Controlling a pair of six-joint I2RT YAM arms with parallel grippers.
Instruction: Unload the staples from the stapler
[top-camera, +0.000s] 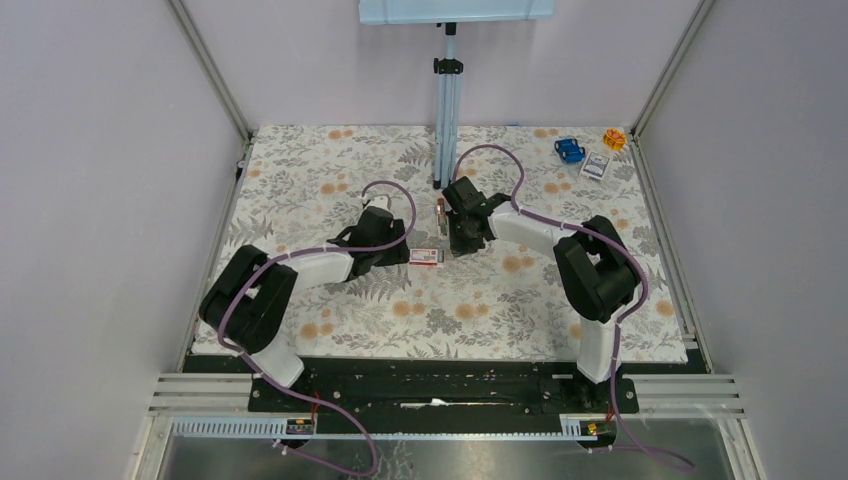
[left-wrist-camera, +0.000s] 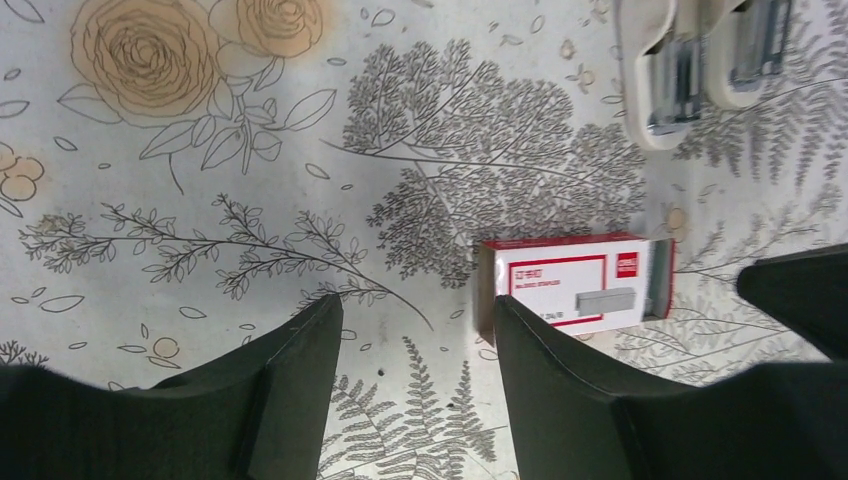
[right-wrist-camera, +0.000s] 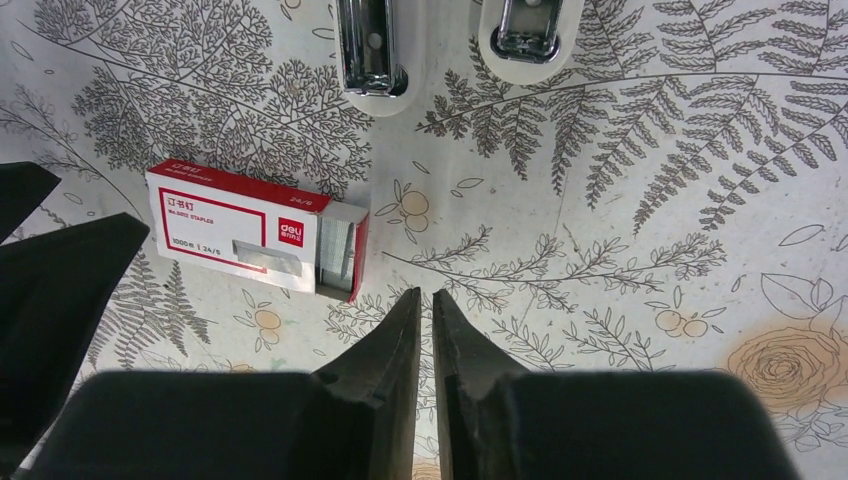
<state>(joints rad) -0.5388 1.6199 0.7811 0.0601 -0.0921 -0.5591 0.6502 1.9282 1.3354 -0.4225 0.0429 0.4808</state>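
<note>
The small cream stapler (top-camera: 441, 212) lies opened on the floral cloth. Its two halves with metal channels show at the top of the right wrist view (right-wrist-camera: 370, 45) and at the top right of the left wrist view (left-wrist-camera: 670, 70). I cannot make out a loose silvery staple strip in any view. My right gripper (right-wrist-camera: 426, 298) is shut just near of the stapler, with nothing seen between the fingers. My left gripper (left-wrist-camera: 418, 320) is open and empty, with its right finger beside the red and white staple box (left-wrist-camera: 575, 283).
The staple box (top-camera: 428, 256) lies between the two grippers, its open end showing grey staples (right-wrist-camera: 336, 250). A metal pole (top-camera: 447, 110) stands behind the stapler. A blue toy (top-camera: 569, 150), an orange item (top-camera: 614, 138) and a small card (top-camera: 595, 167) sit at the far right corner.
</note>
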